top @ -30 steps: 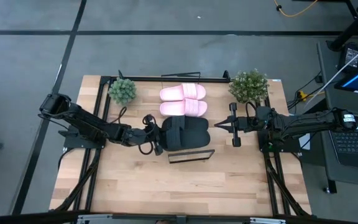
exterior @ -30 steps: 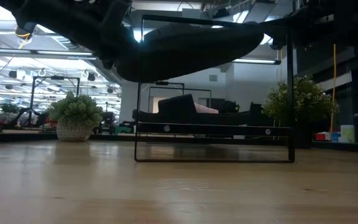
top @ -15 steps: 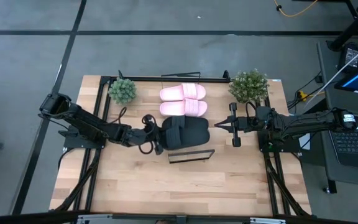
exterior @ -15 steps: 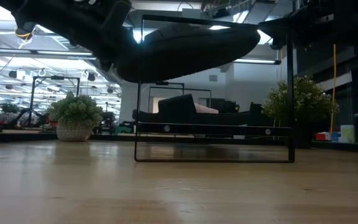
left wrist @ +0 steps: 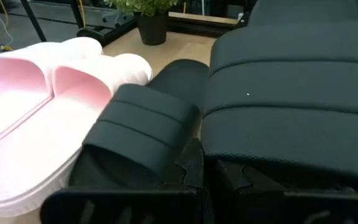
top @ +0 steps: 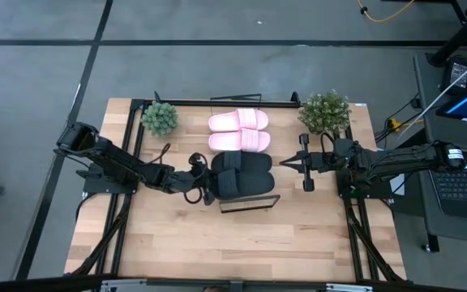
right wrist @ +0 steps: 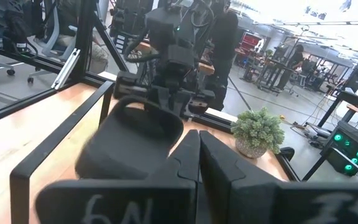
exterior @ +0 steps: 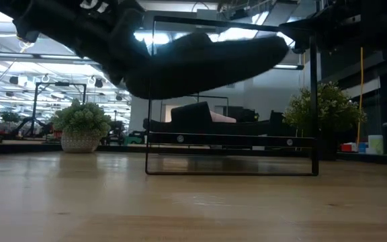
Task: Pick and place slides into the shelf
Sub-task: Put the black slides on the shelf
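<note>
Now the left gripper (top: 203, 186) is clamping a black slide (top: 246, 184) at mid-desk, just beside the shelf (top: 250, 203); it should be lowering it level. Right gripper (top: 286, 163) is idling closed.

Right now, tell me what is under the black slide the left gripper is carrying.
In the low view the black slide held by the left gripper hangs above the black rack frame and bare tabletop. The second black slide lies beside it; contact is hidden.

pink slides (top: 239, 130) behind black slides (top: 244, 174) | shelf (top: 250, 203) before them
</note>
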Controlling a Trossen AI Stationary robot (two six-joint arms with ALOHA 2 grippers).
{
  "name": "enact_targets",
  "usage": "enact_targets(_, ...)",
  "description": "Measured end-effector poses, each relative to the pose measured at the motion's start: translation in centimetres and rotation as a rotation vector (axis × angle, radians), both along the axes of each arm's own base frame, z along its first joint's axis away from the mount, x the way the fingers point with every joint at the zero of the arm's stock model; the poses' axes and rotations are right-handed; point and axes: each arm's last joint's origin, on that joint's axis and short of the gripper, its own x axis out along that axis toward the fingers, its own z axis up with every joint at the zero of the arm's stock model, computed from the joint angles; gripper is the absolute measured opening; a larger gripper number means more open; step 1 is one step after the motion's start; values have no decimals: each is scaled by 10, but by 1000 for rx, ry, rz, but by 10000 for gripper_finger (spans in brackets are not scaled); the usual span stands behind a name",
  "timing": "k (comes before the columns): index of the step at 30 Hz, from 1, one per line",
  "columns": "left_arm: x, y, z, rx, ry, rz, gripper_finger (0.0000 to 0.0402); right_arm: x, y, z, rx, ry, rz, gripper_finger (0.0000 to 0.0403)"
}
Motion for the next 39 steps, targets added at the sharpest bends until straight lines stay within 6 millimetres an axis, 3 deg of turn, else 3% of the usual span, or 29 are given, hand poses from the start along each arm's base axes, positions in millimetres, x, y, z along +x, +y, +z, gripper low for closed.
enact_targets(39,4,-1,-10,-20,13,4,0,0,0,0,1,-2,0,14)
